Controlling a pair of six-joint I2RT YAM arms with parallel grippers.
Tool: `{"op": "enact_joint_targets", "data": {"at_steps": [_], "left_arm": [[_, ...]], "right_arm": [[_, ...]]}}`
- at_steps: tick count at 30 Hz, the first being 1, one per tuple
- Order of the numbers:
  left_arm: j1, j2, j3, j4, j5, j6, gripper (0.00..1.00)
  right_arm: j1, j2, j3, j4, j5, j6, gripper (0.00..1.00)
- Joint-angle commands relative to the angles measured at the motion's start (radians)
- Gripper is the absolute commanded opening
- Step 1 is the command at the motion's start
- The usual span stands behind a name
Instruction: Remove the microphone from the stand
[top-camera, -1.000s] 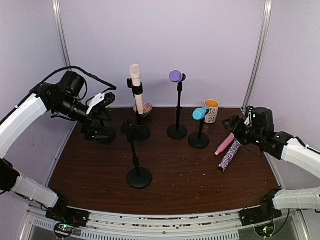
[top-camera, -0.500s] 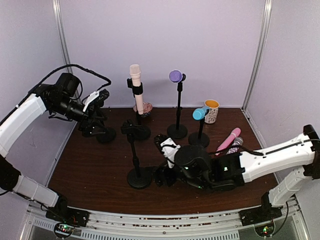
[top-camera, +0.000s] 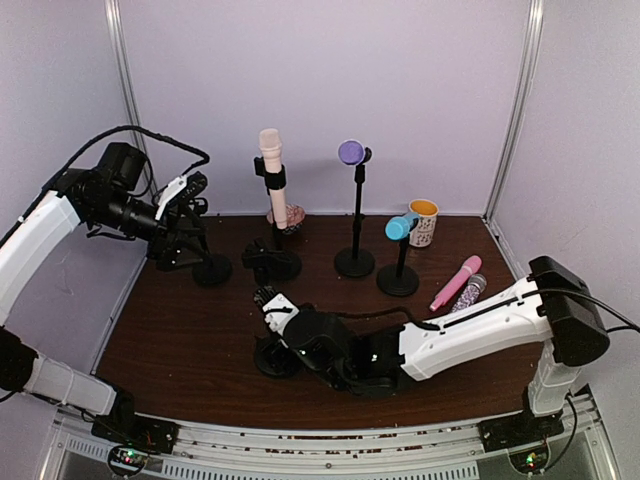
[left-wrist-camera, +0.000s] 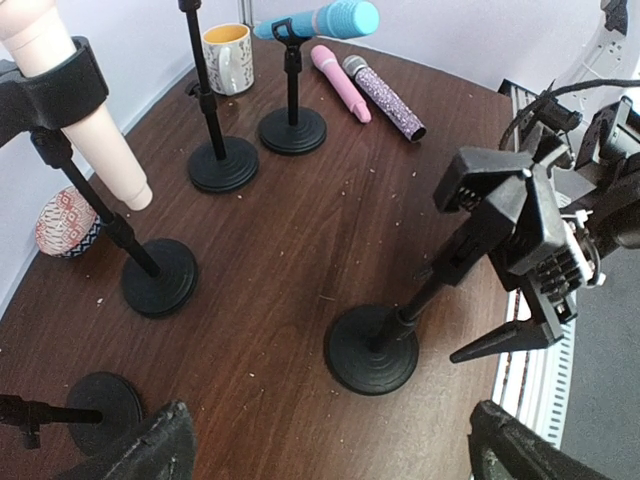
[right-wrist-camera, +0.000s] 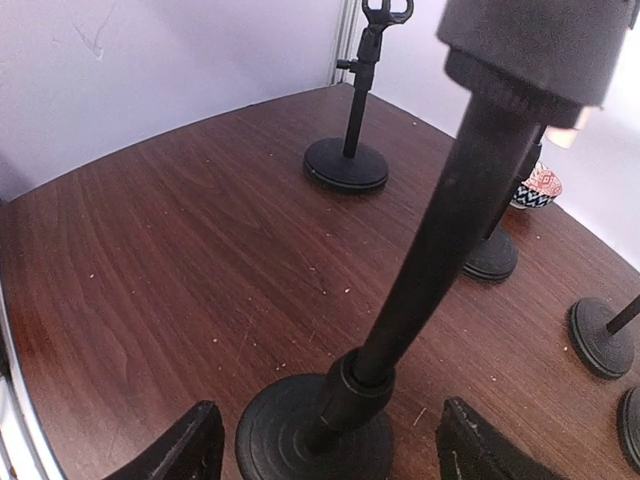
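I am hovering the right claw (right-wrist-camera: 328, 425), open and empty, astride the bare near stand (right-wrist-camera: 420, 260), the left claw (left-wrist-camera: 330, 445) gaping empty at far left; next I am expecting to grip the near stand with the right claw.

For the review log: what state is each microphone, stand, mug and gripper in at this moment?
cream microphone: clipped in stand, upright
purple microphone: in stand
blue microphone: in stand, near horizontal
pink microphone: lying on table
glitter microphone: lying on table
front stand: clip empty
far-left stand: clip empty
mug: upright
left gripper: open, holding nothing
right gripper: open, straddling front stand
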Motion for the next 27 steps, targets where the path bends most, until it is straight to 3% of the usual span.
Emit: {"op": "enact_joint_targets", "data": {"at_steps": [1, 12, 18, 22, 27], "left_arm": [[0.01, -0.01, -0.011, 0.034, 0.002, -0.008, 0.98], [0.014, -0.015, -0.009, 0.02, -0.012, 0.007, 0.98], [0.013, -0.018, -0.017, 0.02, -0.005, 0.008, 0.98], [0.013, -0.018, -0.027, 0.02, 0.004, 0.008, 0.98], [0.013, -0.022, -0.055, 0.021, 0.031, 0.003, 0.98]], "right_arm": [[-0.004, 0.064, 0.059, 0.086, 0.079, -0.049, 0.72], [-0.036, 0.176, 0.166, 0.049, 0.112, -0.026, 0.49], [-0.043, 0.184, 0.175, 0.051, 0.104, -0.017, 0.2], [-0.043, 0.17, 0.17, 0.057, 0.094, -0.02, 0.06], [-0.044, 0.111, 0.165, 0.083, 0.065, -0.038, 0.0]]}}
